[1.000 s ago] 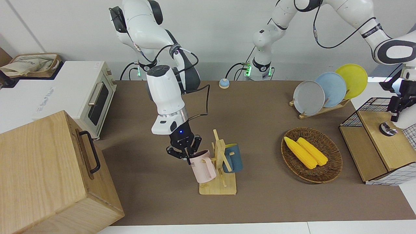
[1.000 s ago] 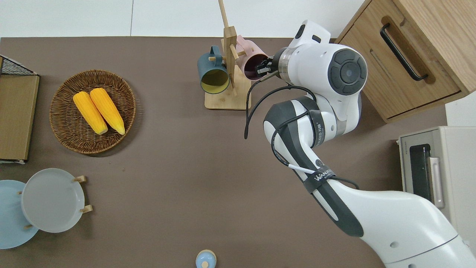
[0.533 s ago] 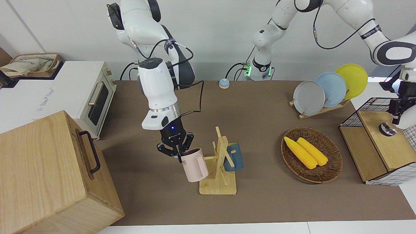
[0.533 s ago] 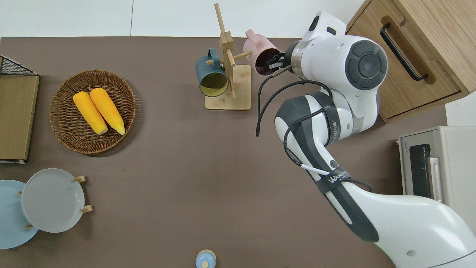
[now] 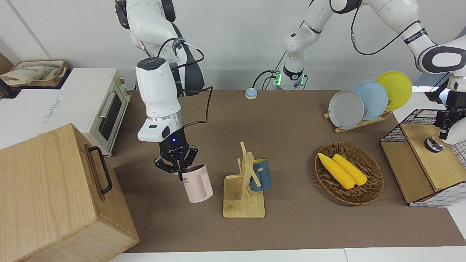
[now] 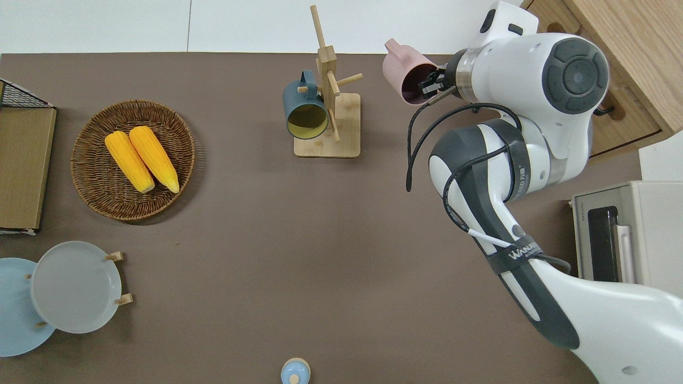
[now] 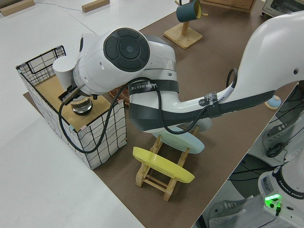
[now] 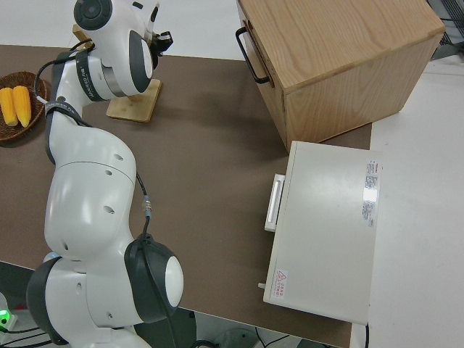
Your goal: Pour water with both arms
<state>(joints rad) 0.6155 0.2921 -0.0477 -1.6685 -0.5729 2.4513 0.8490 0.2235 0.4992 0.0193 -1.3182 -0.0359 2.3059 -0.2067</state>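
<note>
Right gripper was clamped on the pink mug's rim, holding it tilted, clear of the wooden mug rack, toward the right arm's end. Left gripper hung over something shiny on the wire basket; couldn't tell its fingers.

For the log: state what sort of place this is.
Likely a lab bench staged as a kitchen: a toaster oven, a plate rack, a mug stand, and the right gripper holding a pink mug.

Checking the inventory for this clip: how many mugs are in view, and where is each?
2. The pink mug is held by its rim in the right gripper, clear of the wooden rack. The blue mug hangs on that rack. None seems hidden.
</note>
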